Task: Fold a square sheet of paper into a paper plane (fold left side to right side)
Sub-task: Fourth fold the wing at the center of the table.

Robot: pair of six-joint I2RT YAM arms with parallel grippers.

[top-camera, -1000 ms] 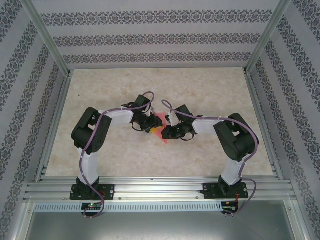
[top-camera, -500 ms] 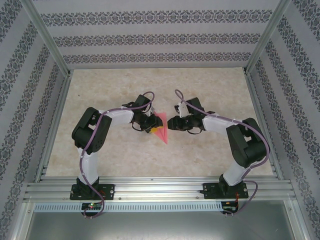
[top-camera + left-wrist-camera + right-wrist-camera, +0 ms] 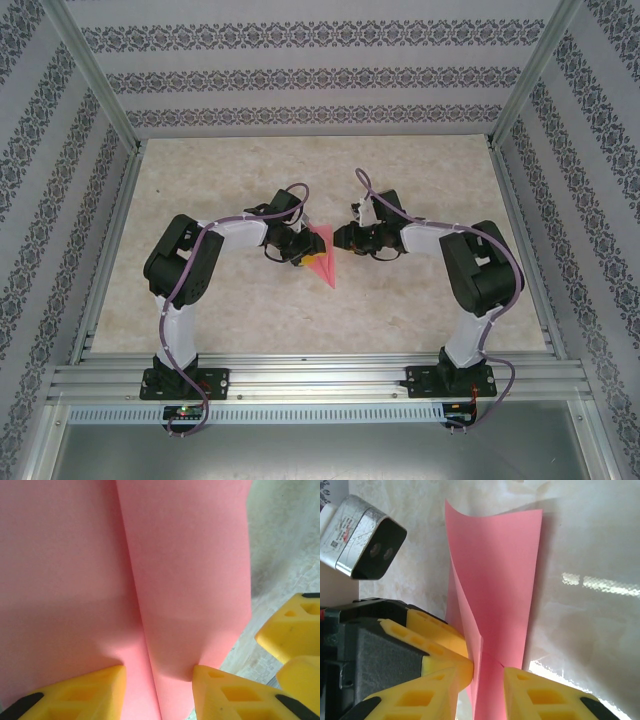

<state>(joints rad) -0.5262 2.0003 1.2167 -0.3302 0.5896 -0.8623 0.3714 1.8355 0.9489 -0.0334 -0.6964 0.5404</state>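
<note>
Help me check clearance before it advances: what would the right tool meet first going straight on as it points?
The pink paper, probably almost at once: its lower edge lies between the fingers of the right tool, and the left tool presses on it close alongside.

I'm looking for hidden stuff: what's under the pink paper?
Beside the pink paper the marbled table shows, carrying the paper's shadow. The patch straight beneath is covered by the paper, so I can't tell what's there.

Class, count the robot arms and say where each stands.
2. The left arm is bolted at the near left edge, the right arm at the near right; both reach inward to the pink paper.
</note>
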